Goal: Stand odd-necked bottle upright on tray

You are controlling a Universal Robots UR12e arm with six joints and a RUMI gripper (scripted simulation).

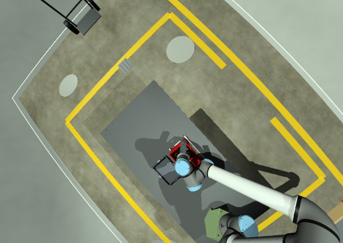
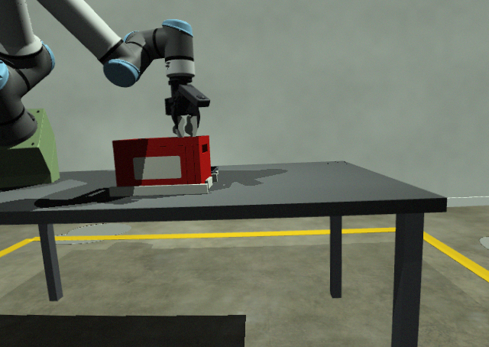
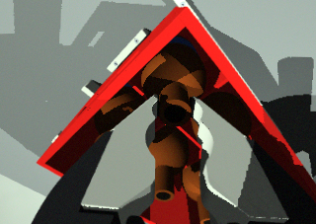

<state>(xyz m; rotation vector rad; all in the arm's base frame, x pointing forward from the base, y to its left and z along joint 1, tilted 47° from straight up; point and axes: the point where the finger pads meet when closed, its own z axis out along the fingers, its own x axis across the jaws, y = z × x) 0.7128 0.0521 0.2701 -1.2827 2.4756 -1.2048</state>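
Observation:
The red crate (image 1: 197, 160) (image 2: 122, 161) (image 3: 118, 84) stands on the table with several brown bottles in it. My gripper (image 2: 186, 134) (image 3: 174, 97) points down at the crate's top. Its two grey jaws are shut on the neck of a brown bottle (image 3: 173, 70) near the crate's corner, whose body is still down inside the crate. A second bottle (image 3: 169, 147) and a third bottle (image 3: 192, 180) stand close by between the jaws' wider parts. More bottles are in shadow at the sides. Differences in neck thickness cannot be told. The black-rimmed tray (image 1: 161, 176) lies right beside the crate.
Pale strips (image 2: 170, 189) run along the crate's foot on the grey table (image 1: 149, 107) (image 2: 315, 185). The arm's green base (image 1: 213, 223) (image 2: 27, 165) stands at the table's other end. The crate hides most of the tray in the exterior view.

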